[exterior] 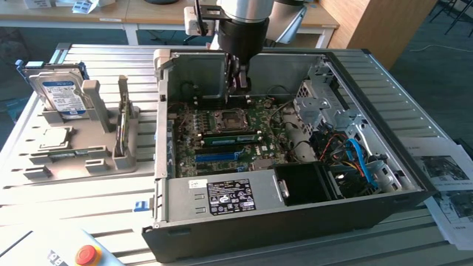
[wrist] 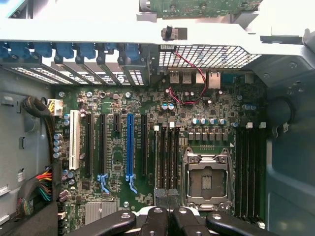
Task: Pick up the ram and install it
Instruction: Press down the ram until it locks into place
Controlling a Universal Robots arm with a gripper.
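gripper [wrist: 169,216] shut over motherboard [wrist: 147,147], inside open computer case [exterior: 414,194]

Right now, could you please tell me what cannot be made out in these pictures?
- Exterior view: what, if anything, the gripper holds, shadowed inside the open black computer case.
- Wrist view: the gripper's jaws, cut off by the picture's edge.
- Exterior view: black power-supply label text, too small.

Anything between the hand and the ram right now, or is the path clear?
Nothing visible stands in the way. The ram sits on the motherboard beside the processor socket, uncovered from above. The hand hangs shut over the board nearer the case's back wall, with open air between them.
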